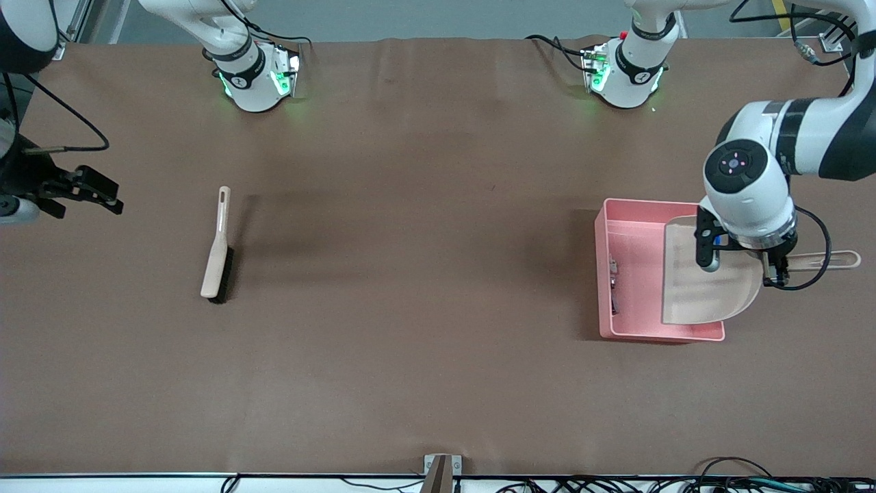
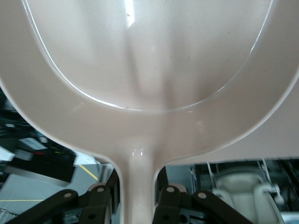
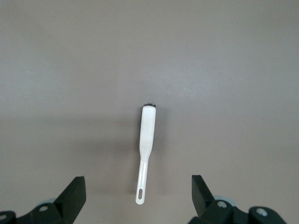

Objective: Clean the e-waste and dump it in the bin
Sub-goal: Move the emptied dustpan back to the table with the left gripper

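Your left hand [image 1: 777, 270] clamps dustpan [image 1: 705, 274] handle, pan tipped over pink bin [image 1: 619, 209] at left arm's end of table [image 1: 424, 239]. 2 small e-waste [image 1: 614, 287] bits lie inside bin along one wall. Your right hand [image 1: 82, 192] waits, fingers spread wide, above table's right-arm end. Brush [image 1: 217, 246] lies flat on table.
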Robot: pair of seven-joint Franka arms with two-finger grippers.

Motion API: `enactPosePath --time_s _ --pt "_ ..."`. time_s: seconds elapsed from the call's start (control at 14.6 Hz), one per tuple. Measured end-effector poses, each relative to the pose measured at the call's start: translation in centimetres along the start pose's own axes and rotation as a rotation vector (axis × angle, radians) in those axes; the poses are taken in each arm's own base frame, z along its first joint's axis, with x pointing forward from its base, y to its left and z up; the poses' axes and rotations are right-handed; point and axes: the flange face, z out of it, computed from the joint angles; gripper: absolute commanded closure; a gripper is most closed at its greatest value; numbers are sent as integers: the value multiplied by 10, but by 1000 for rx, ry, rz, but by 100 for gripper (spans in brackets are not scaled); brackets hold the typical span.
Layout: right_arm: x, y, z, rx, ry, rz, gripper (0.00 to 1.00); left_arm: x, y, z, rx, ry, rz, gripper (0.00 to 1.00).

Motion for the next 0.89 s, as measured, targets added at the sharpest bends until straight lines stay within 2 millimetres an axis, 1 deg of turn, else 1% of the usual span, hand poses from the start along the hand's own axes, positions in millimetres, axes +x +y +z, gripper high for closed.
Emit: enactPosePath --time_s 0.14,0.21,0.27,0.41,0.55,0.62,0.75,0.89 --pt "1 0 -11 -11 11 -4 0 17 -10 -35 41 68 -70 100" --pt "1 -1 -14 -27 15 -10 0 28 -12 -49 47 107 -115 100" --pt "1 -5 -18 -39 18 -20 0 41 -13 -59 44 147 -157 100" --pt "-1 -15 -28 -44 4 -37 0 70 -11 -69 11 230 -222 100" --pt "-2 -18 -38 -44 5 -40 0 107 -10 -71 -37 298 -270 100" --pt "-3 -17 -40 -43 -5 -39 0 130 -9 -73 -51 321 -292 100" --pt "-5 -15 -41 -42 -18 -34 0 182 -5 -80 -71 356 -334 100" --pt "-6 -9 -41 -42 -18 -22 0 235 4 -91 -91 387 -361 100"
